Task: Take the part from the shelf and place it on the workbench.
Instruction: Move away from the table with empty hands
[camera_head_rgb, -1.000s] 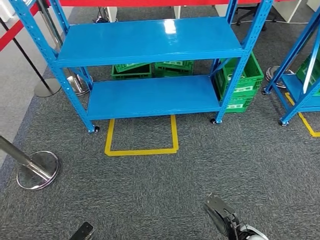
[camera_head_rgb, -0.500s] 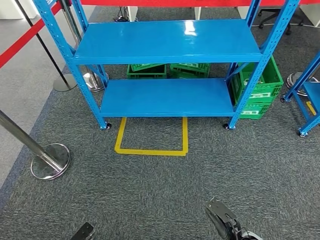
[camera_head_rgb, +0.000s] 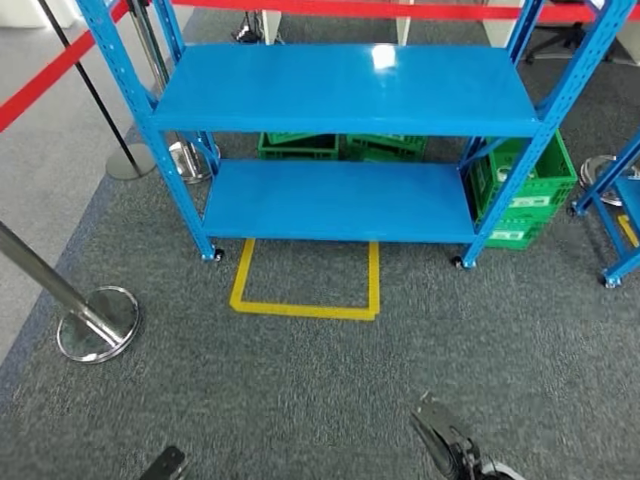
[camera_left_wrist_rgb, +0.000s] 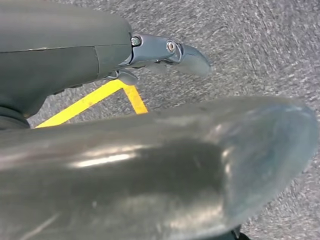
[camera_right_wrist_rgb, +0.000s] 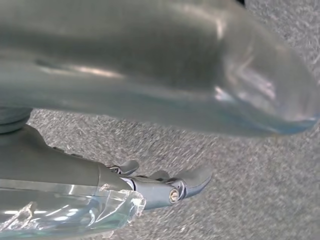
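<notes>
Shelf (camera_head_rgb: 340, 90) is what I am looking at through the head view: a blue rack on small feet, and I am seeing two bare flat levels on it, the upper one catching a bright glare. I cannot tell where the part is lying.

A yellow tape outline (camera_head_rgb: 306, 305) is marking the grey carpet (camera_head_rgb: 302, 400) just in front of the shelf's lower level. Green crates (camera_head_rgb: 521, 185) are sitting on the floor behind the shelf and beside its right posts. A chrome post base (camera_head_rgb: 98, 322) is standing well to the left on the carpet, and a red belt (camera_head_rgb: 45, 85) is running across the upper left corner. A second blue rack (camera_head_rgb: 615, 210) is poking in at the right edge.

My left hand (camera_head_rgb: 164, 465) is hanging low at the bottom edge, well apart from the shelf. At the left wrist I am seeing its dark fingers (camera_left_wrist_rgb: 188, 56) reaching out straight over the carpet, with the thick thumb (camera_left_wrist_rgb: 226, 160) standing apart from them and nothing lying between.

My right hand (camera_head_rgb: 445, 445) is hanging low on the other side, also well short of the shelf. Its fingers (camera_right_wrist_rgb: 188, 182) are lying straight and its thumb (camera_right_wrist_rgb: 226, 75) is standing away from them, gripping nothing. A crinkled clear film (camera_right_wrist_rgb: 75, 215) is lying against the hand's cover behind the fingers; I cannot tell what it is.
</notes>
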